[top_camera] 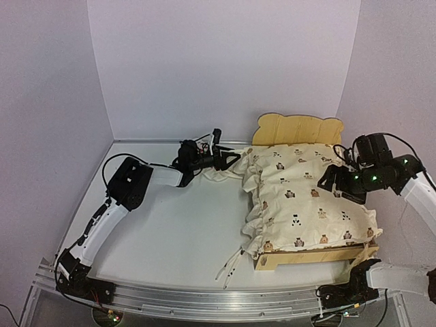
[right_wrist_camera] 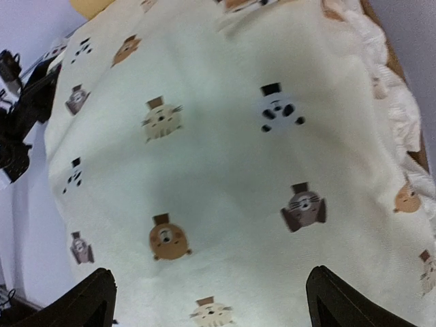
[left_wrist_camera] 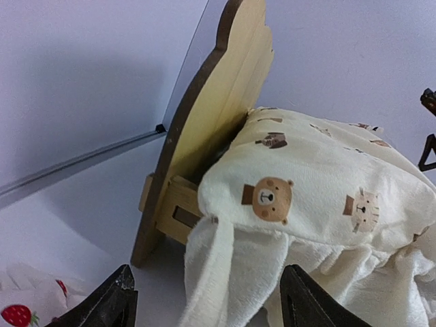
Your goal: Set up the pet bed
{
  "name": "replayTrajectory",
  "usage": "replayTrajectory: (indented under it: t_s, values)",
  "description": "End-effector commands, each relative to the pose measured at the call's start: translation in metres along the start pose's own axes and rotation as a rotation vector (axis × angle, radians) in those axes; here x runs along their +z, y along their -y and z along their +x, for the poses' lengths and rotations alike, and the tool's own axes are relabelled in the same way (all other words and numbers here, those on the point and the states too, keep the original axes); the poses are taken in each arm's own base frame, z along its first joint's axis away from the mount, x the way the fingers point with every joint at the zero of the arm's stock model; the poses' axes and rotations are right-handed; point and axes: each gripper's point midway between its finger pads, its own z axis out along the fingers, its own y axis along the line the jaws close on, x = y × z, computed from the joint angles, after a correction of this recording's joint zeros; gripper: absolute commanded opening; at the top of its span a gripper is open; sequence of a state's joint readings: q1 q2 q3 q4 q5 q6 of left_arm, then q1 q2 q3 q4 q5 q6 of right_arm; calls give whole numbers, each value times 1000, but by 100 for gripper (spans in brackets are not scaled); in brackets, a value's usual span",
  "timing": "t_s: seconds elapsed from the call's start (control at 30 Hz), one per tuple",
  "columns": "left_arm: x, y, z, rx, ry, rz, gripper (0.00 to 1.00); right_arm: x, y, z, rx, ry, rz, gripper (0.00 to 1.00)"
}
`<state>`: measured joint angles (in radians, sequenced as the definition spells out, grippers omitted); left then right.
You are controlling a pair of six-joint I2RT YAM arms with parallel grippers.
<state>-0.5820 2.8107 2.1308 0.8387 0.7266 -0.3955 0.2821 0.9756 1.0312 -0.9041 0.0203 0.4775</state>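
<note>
The pet bed stands at the right of the table, its bear-ear headboard [top_camera: 298, 129] at the back and its footboard [top_camera: 306, 257] at the front. The cream animal-print cover [top_camera: 300, 194] lies over it, with the ruffle hanging down the left side. My left gripper [top_camera: 228, 158] is open at the cover's back left corner. In the left wrist view the gripper [left_wrist_camera: 208, 300] has a hanging fold of cover [left_wrist_camera: 320, 184] between its fingers, beside the headboard [left_wrist_camera: 218, 102]. My right gripper [top_camera: 334, 182] is open above the cover's right part; the right wrist view shows it [right_wrist_camera: 208, 300] over the cover [right_wrist_camera: 225, 136].
The strawberry pillow [left_wrist_camera: 20, 310] lies on the table at the left gripper's left. Two thin cover ties [top_camera: 230, 266] trail onto the table by the bed's front left corner. Walls close the back and both sides. The left arm [right_wrist_camera: 20, 95] shows beyond the cover.
</note>
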Motion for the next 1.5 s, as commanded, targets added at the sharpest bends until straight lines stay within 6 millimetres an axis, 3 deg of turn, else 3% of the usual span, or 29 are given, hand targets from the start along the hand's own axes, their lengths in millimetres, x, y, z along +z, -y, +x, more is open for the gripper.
replayTrajectory:
  t_s: [0.0,0.07,0.13,0.2,0.27,0.33,0.5,0.6,0.77,0.93,1.07,1.47]
  values:
    - [-3,56,-78,-2,72,72,71,10,24,-50,34,138,204,98]
    - [-6,69,-78,-18,32,63,70,30,17,-71,73,112,177,98]
    - [-12,83,-89,-16,9,54,70,40,26,-100,127,125,193,98]
    - [-20,96,-99,-17,-7,41,69,51,41,-123,207,129,199,98]
    - [-32,103,-91,-47,-28,16,69,62,55,-135,265,120,206,98]
    - [-43,116,-83,-72,-43,10,68,74,85,-144,339,121,234,98]
    - [-64,135,-65,-134,-72,-54,67,113,129,-143,500,85,185,96]
    - [-74,144,-55,-177,-95,-71,65,134,143,-139,548,54,153,95]
    - [-83,163,-56,-172,-119,-108,65,159,148,-121,567,-5,120,96]
    - [-86,174,-54,-170,-187,-175,63,185,137,-96,572,-121,25,98]
    - [-103,177,-53,-155,-187,-267,61,201,117,-84,585,-187,-89,95]
    - [-161,170,-44,-192,-213,-504,58,249,7,-84,305,-285,-200,93]
